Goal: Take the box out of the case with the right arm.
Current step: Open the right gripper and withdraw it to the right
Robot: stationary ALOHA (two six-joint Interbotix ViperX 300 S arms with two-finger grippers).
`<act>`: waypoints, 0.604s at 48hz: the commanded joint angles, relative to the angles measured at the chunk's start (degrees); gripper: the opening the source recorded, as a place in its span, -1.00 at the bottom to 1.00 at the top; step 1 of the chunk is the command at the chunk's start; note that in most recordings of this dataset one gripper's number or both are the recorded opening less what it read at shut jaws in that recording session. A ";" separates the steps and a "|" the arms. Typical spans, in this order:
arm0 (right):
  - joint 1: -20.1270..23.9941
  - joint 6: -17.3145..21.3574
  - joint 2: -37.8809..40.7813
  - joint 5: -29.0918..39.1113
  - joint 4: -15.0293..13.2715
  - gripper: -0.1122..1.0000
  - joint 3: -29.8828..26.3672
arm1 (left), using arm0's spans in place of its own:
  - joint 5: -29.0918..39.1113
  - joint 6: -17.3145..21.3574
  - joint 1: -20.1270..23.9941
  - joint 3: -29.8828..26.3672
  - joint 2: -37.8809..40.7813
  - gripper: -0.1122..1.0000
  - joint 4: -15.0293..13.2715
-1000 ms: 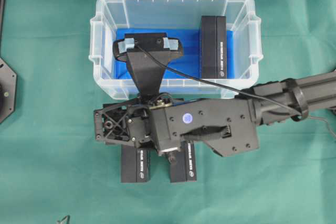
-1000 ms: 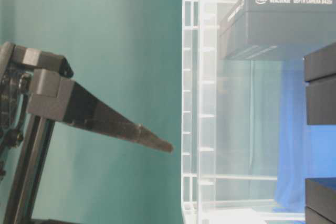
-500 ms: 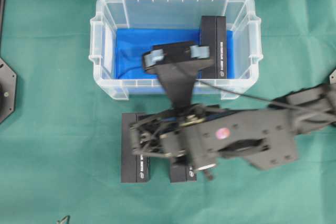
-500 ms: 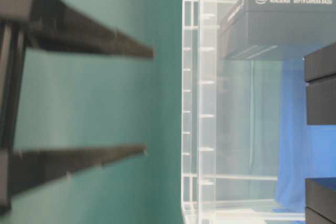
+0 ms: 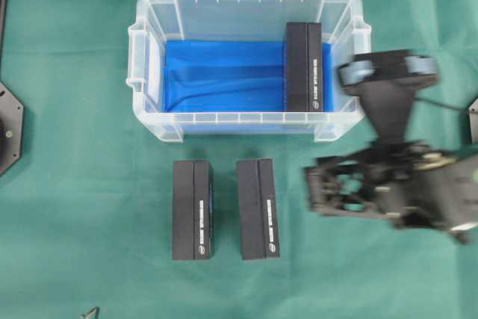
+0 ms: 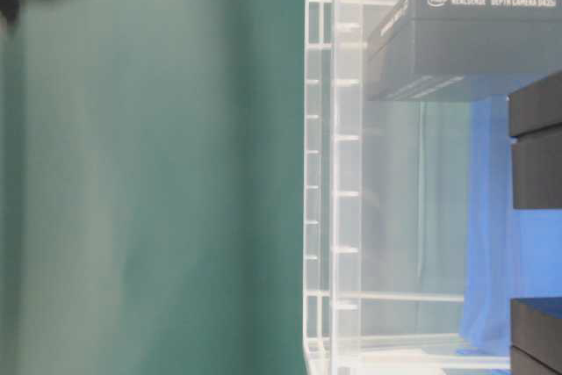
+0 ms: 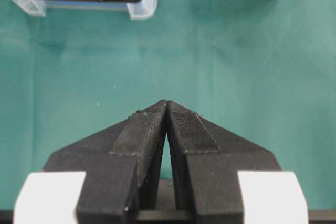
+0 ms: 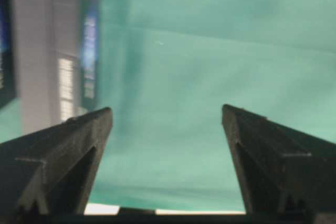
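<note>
Green cloth (image 5: 75,184) covers the table beneath case (image 5: 149,117) and boxes (image 5: 193,211)

The right arm (image 5: 396,184) has swung from frame centre to the right edge. Both lower boxes (image 5: 193,209) are now uncovered.

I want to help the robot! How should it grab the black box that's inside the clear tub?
Probably from straight above, pinching the black box across its narrow width, one finger on each long side. It stands on edge near the right wall of the tub, so the finger on that side has less space. The right gripper is open and empty.
</note>
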 commanded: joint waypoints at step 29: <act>5.01 7.29 -18.28 -2.64 -0.35 0.77 17.93 | 0.88 0.09 0.18 -1.23 0.35 -0.76 0.18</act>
